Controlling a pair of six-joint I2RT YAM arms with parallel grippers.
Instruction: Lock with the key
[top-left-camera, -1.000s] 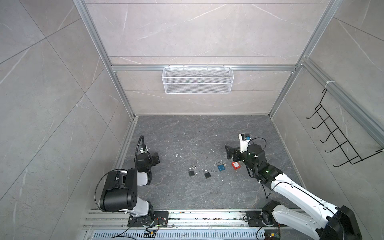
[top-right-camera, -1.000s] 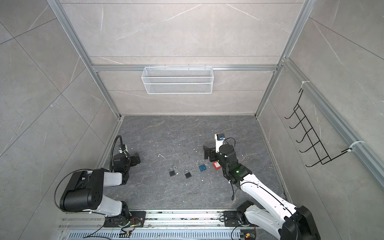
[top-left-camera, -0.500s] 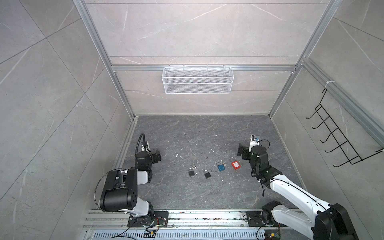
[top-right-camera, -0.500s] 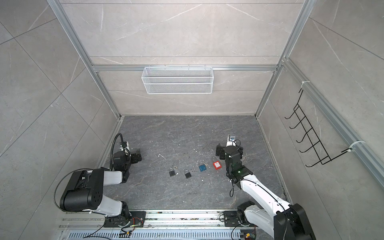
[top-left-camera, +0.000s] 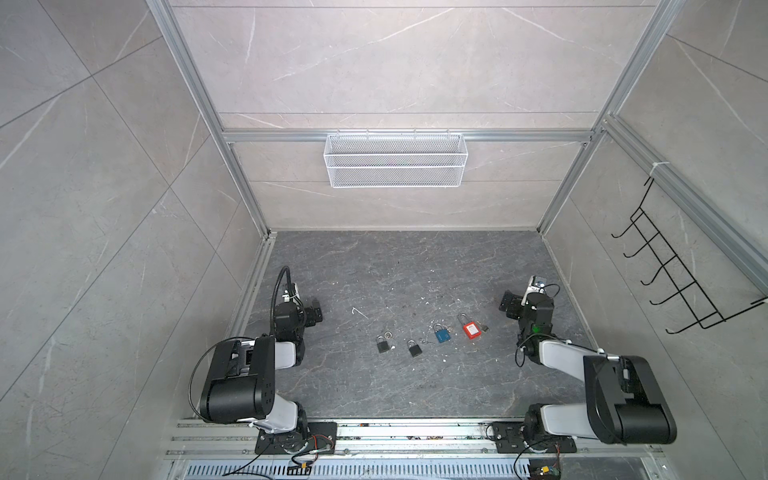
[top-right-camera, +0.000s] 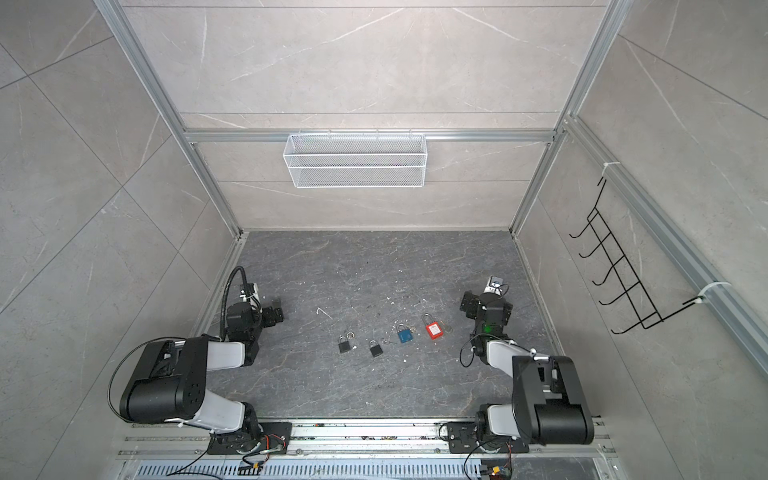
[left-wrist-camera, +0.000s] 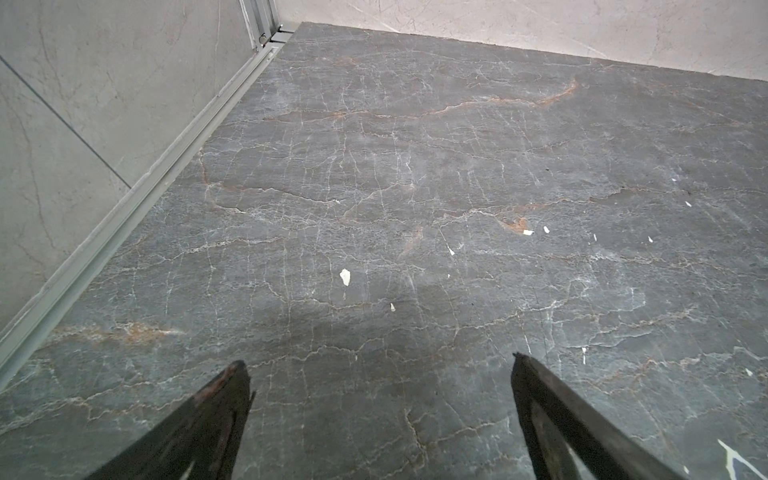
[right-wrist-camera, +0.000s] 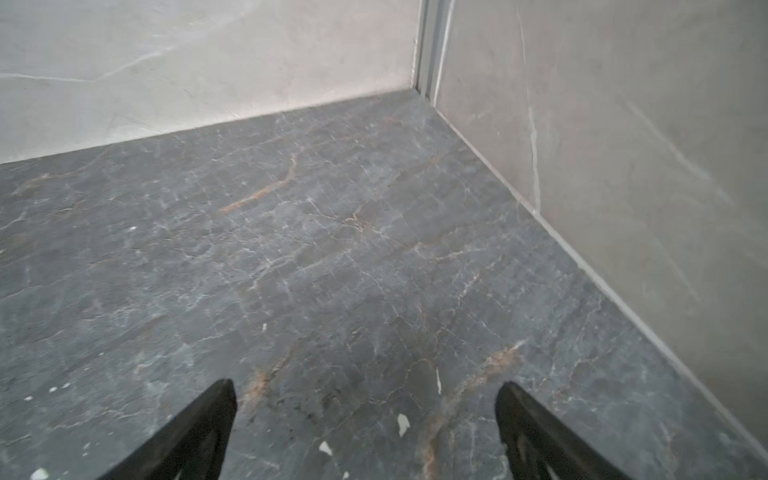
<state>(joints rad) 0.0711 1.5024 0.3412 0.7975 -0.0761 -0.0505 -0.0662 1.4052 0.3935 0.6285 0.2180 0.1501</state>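
Padlock row, middle of the dark grey veined stone floor (top-left-camera: 415, 270). The red plastic-bodied padlock with steel shackle (top-left-camera: 470, 329) lies flat at the right end, with its shackle toward the back wall. A small brass-coloured piece (top-left-camera: 483, 328) touches its right side. It is probably the key, but it is too small to confirm, and I cannot tell whether it sits in the keyhole or whether the shackle is seated. A blue padlock (top-left-camera: 442, 335) lies just beside it to the left, then a small black padlock (top-left-camera: 414, 349) and a second black padlock (top-left-camera: 382, 345).

Change: a second ago the right gripper (top-left-camera: 508, 305) hung directly at the red padlock. It has since drawn off toward the right side wall (top-left-camera: 582, 291) and now stands well apart from the row. Its fingers are spread wide and hold nothing, and the right wrist view shows only bare floor between the tips (right-wrist-camera: 226, 388). None of the locks has shifted in that time.

The left gripper (top-left-camera: 316, 313) has barely moved at the left edge, with fingers (left-wrist-camera: 239, 370) likewise apart and empty.

Judgement: both arms look parked, so handling of the red lock seems to be over. Whether it actually locked is not verifiable from these views.
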